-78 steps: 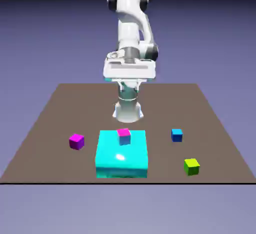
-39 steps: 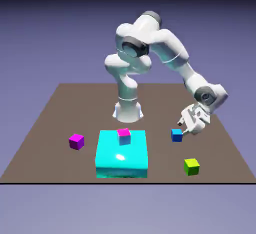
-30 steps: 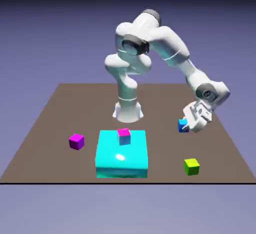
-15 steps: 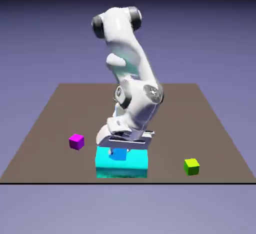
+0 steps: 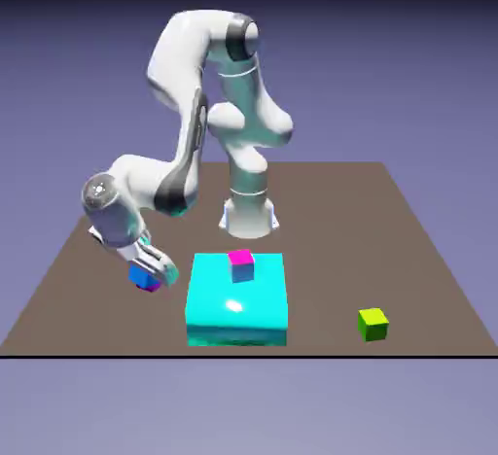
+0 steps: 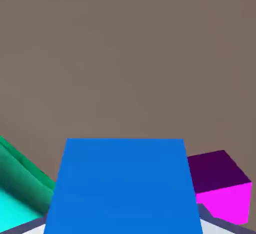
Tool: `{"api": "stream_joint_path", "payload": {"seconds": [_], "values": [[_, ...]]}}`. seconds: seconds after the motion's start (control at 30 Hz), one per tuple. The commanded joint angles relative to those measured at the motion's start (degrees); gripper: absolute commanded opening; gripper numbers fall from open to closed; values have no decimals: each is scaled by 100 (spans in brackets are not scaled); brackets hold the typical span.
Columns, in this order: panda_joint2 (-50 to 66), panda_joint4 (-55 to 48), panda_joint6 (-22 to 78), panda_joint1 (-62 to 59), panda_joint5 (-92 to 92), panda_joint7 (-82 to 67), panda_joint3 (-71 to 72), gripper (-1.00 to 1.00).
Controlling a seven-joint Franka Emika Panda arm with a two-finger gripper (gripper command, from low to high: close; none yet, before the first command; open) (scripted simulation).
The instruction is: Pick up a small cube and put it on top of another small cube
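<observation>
- The claw (image 6: 124, 223) is closed on the blue cube (image 6: 124, 185), which sits between its two fingers.
- From where I stand, that blue cube is over at the exterior view's left, right by the magenta cube (image 5: 149, 288); it covers most of it, so just a bit of magenta peeks out underneath.
- Whether the two cubes are touching, I can't tell.
- In the hand view the blue cube fills the bottom middle, big and flat-faced, and the magenta one shows beside it on the right, one face dark, one bright.
- The white arm (image 5: 185, 64) bends out toward the exterior view's left, its hand tilted over the pair.
- The big cyan block (image 5: 238, 317) sits on the brown table (image 5: 321, 210), near the middle of its front part, and its edge shows green and cyan at the hand view's lower left.
- A pink-topped cube (image 5: 241, 266) with a bluish front appears against the far part of that block; I can't say for sure what it rests on.
- The yellow-green cube (image 5: 373, 325) lies on the table well apart from the rest, toward the exterior view's right and close to the front edge.
</observation>
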State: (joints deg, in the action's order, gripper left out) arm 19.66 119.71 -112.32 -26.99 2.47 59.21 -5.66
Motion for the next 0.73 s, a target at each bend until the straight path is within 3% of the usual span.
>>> {"api": "stream_joint_path", "payload": {"seconds": [0.0, 0.47, 0.57, 0.6, 0.7], "values": [[-36, 67, 8, -6, 223, 45, -208, -100], [-403, 1328, 421, 305, 3272, 370, -2633, -100], [169, 1668, -287, 371, 3977, -98, -2249, -100], [169, 1669, -288, 371, 3977, -98, -2249, 100], [-233, 1429, 210, 325, 3482, 231, -2519, 100]]}}
